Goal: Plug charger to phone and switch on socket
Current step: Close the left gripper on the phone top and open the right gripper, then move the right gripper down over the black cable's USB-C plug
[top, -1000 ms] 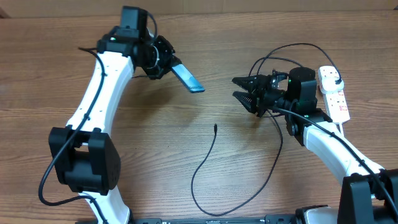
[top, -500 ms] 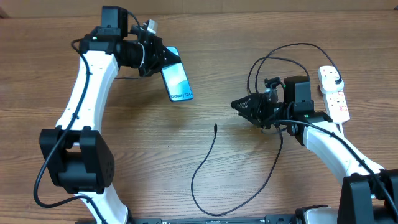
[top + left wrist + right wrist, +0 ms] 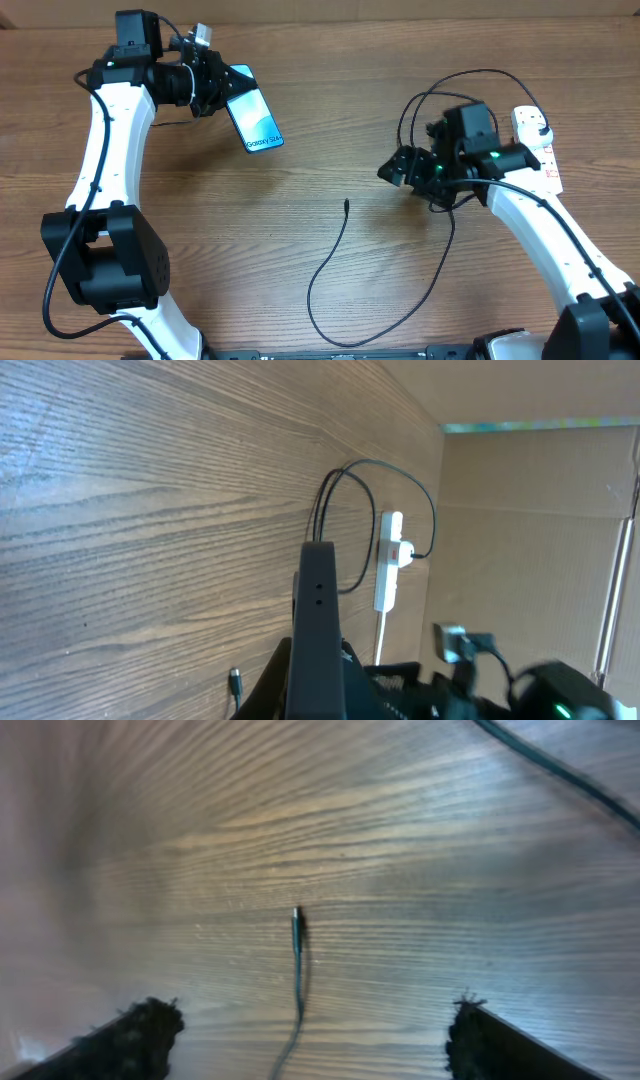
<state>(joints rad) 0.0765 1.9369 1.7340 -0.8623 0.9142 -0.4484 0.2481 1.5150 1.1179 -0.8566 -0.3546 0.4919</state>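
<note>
Left pincer: pressed onto one short end of the phone.
Phone: slim rectangle with a glossy teal screen and dark rim, held out beyond the left pincer's tips.
Charger: thin black cable curved on grained wood; its tip is laid ahead of the right pincer, untouched.
Right pincer: spread wide, nothing gripped.
Socket: narrow white strip, set behind the right pincer.

A robot test bench in a lab-like workspace. Two white-and-black robot arms, the left arm and the right arm, are mounted at the near edge of a wood-grain counter. Plain brown cardboard walls enclose the counter, and a white power strip lies on it at the right.
</note>
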